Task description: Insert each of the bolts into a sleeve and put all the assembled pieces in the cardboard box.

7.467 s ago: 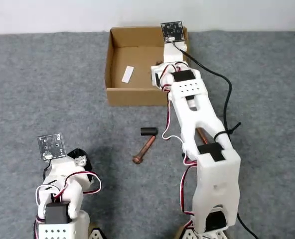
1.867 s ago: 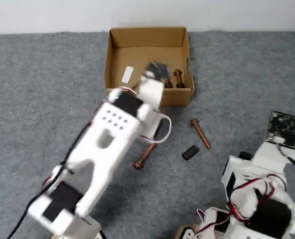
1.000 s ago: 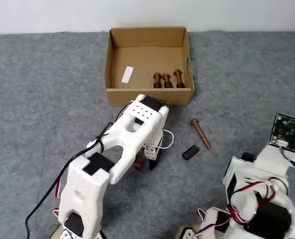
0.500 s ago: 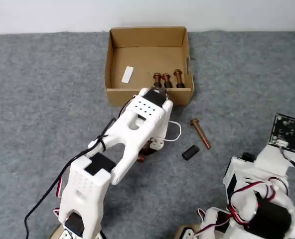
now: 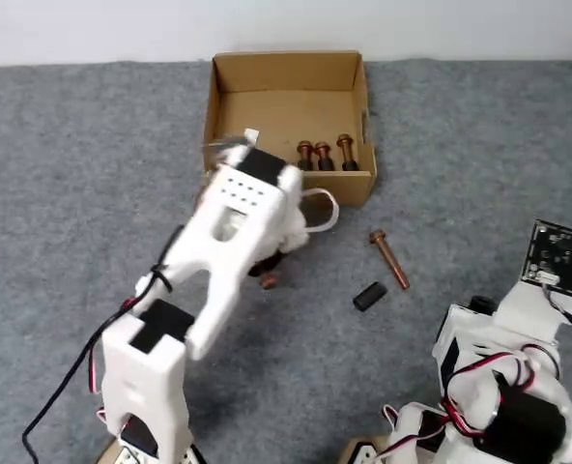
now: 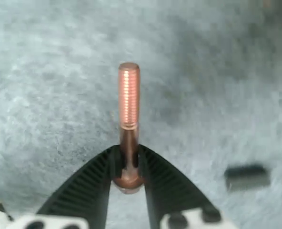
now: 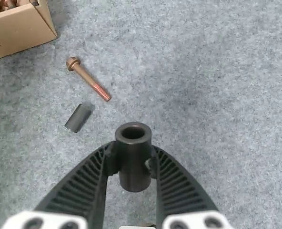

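Gripping a black sleeve (image 7: pixel 133 164) upright between its ribbed fingers, the right gripper (image 7: pixel 132 151) sits at the near right of the grey carpet (image 5: pixel 64 203), the sleeve's open bore turned up toward the wrist camera. A small dark circuit board (image 5: pixel 560 256) rides on that arm's wrist; any marking on it is too small to make out.

Farther in, the left gripper (image 6: pixel 129 162) is closed narrowly on a copper bolt (image 6: pixel 129 102), pinching the shank just above the head, with the threaded end pointing away from the wrist and off the carpet. From the high view its head peeks out under the white left arm (image 5: pixel 218 242), which stretches diagonally toward the box.

To the right of that arm, a loose sleeve (image 5: pixel 368 296) lies on its side, and just beyond it lies a loose bolt (image 5: pixel 389 259), close but apart from it.

Farthest back stands the cardboard box (image 5: pixel 211 126), open-topped. Three assembled pieces (image 5: pixel 325 155) rest side by side against its near wall, toward the right corner. A white sticker (image 5: pixel 251 136) lies on the box floor, partly covered by the left arm; its print cannot be read.
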